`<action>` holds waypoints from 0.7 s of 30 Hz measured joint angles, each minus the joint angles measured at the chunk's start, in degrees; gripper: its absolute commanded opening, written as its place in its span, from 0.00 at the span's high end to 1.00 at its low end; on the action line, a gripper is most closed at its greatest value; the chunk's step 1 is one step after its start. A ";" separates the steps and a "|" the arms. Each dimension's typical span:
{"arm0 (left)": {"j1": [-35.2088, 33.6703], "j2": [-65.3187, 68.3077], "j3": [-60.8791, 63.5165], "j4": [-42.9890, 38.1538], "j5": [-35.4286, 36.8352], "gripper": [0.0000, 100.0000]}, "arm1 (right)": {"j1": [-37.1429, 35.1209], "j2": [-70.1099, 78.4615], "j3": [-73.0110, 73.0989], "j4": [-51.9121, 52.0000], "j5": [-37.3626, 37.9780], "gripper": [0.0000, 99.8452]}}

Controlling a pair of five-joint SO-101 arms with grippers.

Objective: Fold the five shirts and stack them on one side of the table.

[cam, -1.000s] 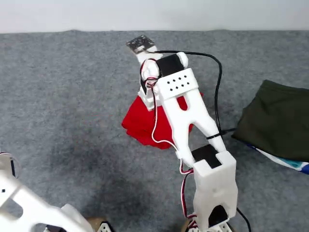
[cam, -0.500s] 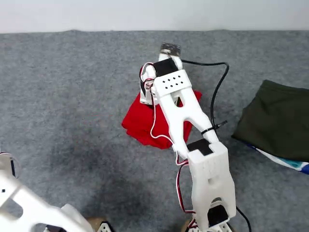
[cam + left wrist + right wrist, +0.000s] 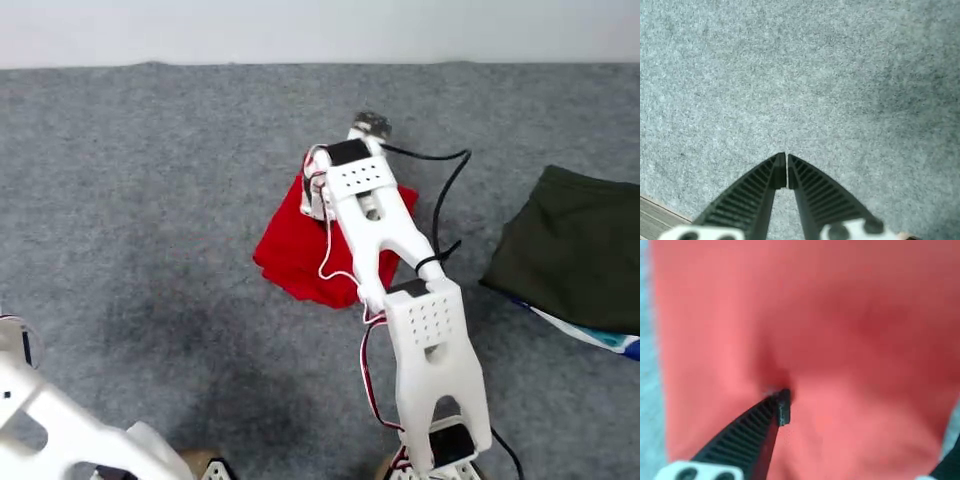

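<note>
Right gripper (image 3: 867, 437) apart on red shirt (image 3: 290, 250), left gripper (image 3: 786, 170) together over mat (image 3: 800, 65)

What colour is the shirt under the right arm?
Plain red, no pattern visible; the shirt shows best in the high view.

The right arm (image 3: 385, 225) covers the middle of the red shirt (image 3: 285, 255). At the right side of the table (image 3: 150, 180), the dark green shirt (image 3: 570, 250) hides the stack beneath, 1 pale strip (image 3: 590, 335) excepted; the picture edge cuts both off.
</note>
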 measured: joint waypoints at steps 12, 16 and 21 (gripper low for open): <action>0.00 0.00 0.00 0.00 -0.09 0.98 | 3.34 4.84 -4.22 1.32 2.81 0.95; 0.00 0.00 0.00 0.00 -0.09 0.98 | 5.36 4.92 -5.36 4.22 4.75 0.99; 0.00 0.00 0.00 0.00 -0.09 0.98 | 5.71 5.63 -7.91 8.09 9.41 0.99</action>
